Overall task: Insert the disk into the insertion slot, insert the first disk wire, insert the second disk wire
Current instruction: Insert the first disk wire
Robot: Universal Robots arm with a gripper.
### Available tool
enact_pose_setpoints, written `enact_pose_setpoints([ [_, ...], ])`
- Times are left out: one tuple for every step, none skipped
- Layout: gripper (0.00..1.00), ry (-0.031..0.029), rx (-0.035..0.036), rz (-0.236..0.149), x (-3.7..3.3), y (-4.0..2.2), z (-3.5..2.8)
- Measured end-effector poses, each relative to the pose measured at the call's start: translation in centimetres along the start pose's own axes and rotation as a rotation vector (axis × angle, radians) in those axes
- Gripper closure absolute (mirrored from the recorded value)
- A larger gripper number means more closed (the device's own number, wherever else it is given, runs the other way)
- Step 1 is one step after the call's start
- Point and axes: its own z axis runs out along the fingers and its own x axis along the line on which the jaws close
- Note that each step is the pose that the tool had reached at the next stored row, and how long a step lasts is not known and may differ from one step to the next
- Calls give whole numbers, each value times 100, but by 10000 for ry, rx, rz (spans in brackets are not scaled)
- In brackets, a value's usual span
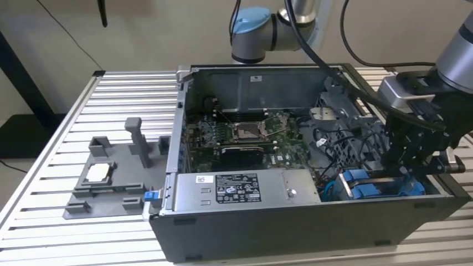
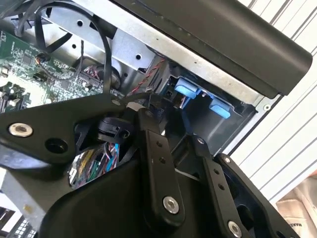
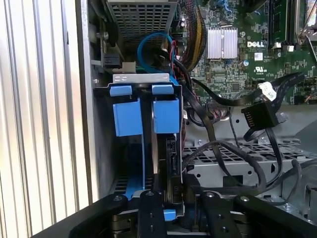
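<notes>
In the first wrist view the disk stands on edge inside the insertion slot, two blue tabs showing at the cage's far end. My gripper straddles the near end, its fingers close on either side of the disk. In the exterior view the gripper hangs low over the insertion slot at the case's right front corner. A loose black wire connector lies beside the cage over the grey metal chassis.
The open dark grey computer case sits on a slatted table. A grey power-supply box fills its front, the motherboard lies behind it. A grey fixture tray stands to the exterior view's left. Black cables crowd the cage.
</notes>
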Motion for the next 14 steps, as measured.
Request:
enact_pose_setpoints([
  [67,3,0,0,-1,0,-19],
  [67,4,-1,0,-3,-1,-36],
  [67,2,-1,0,-4,-1,-53],
  [67,3,-1,0,-6,-2,-75],
  [67,4,-1,0,-7,-3,-99],
  [67,4,-1,0,-9,-3,-126],
  [67,5,-1,0,-11,-4,-151],
  [67,4,-1,0,-13,-5,-174],
  [67,5,-1,0,-15,-5,-203],
  [67,6,-1,0,-17,-6,-234],
  [67,6,-1,0,-20,-7,-270],
  [67,7,-2,0,-22,-8,-303],
  [67,5,-2,0,-25,-8,-334],
  [67,7,-2,0,-27,-9,-367],
])
